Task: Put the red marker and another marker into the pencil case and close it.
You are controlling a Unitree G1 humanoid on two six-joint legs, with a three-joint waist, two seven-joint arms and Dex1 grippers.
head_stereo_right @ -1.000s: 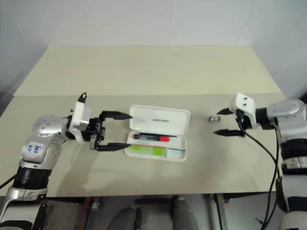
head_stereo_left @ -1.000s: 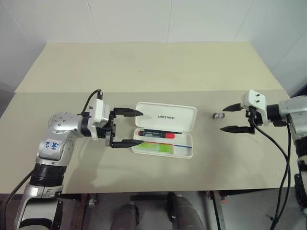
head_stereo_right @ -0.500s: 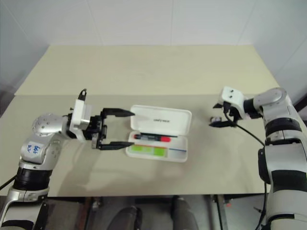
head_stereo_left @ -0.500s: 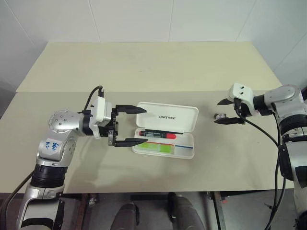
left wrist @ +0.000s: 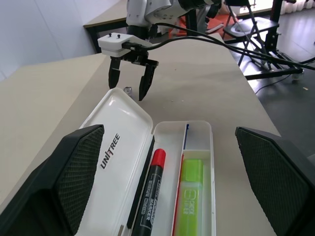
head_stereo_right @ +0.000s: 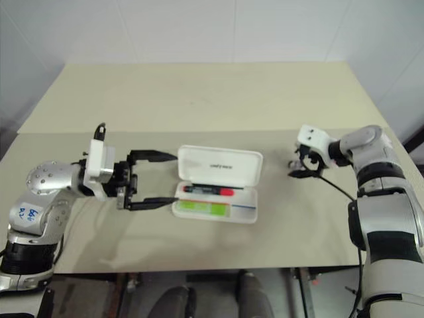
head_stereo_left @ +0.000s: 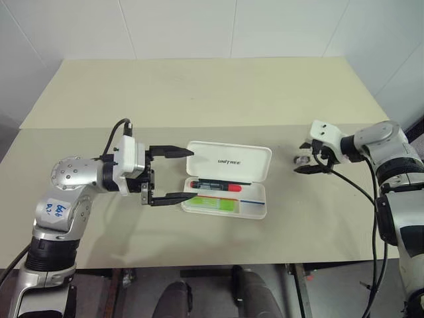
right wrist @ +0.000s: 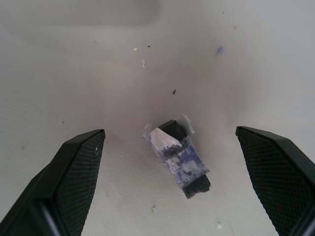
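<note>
Pencil case [head_stereo_left: 227, 179] near middle of table [head_stereo_left: 199, 93], lid thrown back flat toward the far side, tray toward the robot. Both markers already in the tray: red marker [head_stereo_left: 219, 186] along the hinge side, red cap pointing to the robot's right; green marker [head_stereo_left: 214, 203] parallel and just beside it on the near side. Loading judged complete. Lid not yet shut; closing judged still to come, after picking up the scrap at the right gripper.

Case white, hard, rounded at corners, dark lettering on inner face of lid. Red and blue stripe seen on the tray floor past the green marker's end. Red marker slim, black barrel. Green marker shorter, flatter, all lime.

Left gripper [head_stereo_left: 171, 175] level at the case's left end, jaws wide, one finger beside the lid corner, the other at the tray corner; contact not made out. Nothing held.

Right gripper [head_stereo_left: 309, 157] well apart from the case, angled down over a small dark-and-white scrap [right wrist: 177, 157] on the table, jaws wide either side of it, scrap not gripped. Scrap's nature not made out; judged to be the right gripper's target.
</note>
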